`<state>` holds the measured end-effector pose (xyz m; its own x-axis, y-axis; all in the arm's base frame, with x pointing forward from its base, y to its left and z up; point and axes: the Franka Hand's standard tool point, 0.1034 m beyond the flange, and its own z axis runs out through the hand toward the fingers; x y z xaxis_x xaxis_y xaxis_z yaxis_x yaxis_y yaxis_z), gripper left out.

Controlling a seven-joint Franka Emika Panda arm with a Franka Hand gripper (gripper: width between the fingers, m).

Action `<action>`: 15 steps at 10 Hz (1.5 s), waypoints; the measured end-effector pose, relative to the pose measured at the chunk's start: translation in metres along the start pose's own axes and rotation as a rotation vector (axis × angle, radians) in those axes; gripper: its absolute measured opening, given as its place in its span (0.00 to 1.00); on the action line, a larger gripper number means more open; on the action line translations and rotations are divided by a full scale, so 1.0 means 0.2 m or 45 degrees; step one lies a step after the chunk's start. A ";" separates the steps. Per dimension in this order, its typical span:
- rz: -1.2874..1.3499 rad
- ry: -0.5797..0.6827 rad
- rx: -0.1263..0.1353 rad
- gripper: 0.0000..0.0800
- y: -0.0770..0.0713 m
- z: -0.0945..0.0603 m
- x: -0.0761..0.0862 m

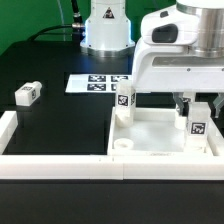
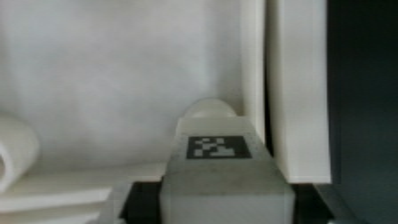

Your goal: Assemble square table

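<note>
Gripping tagged leg (image 2: 214, 165), fingers (image 1: 181, 105) clamped on it; only exterior view shows loose leg (image 1: 27, 93)

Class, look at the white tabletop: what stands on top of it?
Two upright tagged legs: a corner leg and a held leg in the gripper; another leg is partly hidden behind it. Their bottom ends are hidden.

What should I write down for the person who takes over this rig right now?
Gripper shut on held leg, upright over the top, exterior view's right.
Standing leg: upright at a corner of the top.
Loose leg: lying on the table, exterior view's left.
Fourth leg: partly in view, behind the gripper.
Done: cannot tell if any leg is screwed in.
Left: seat all legs.
</note>
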<state>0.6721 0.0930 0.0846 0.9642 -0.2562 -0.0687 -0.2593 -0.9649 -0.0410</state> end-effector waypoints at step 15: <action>0.666 -0.010 0.008 0.77 -0.05 0.00 -0.02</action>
<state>0.6712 0.1026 0.0849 0.7052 -0.7034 -0.0891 -0.7065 -0.7077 -0.0049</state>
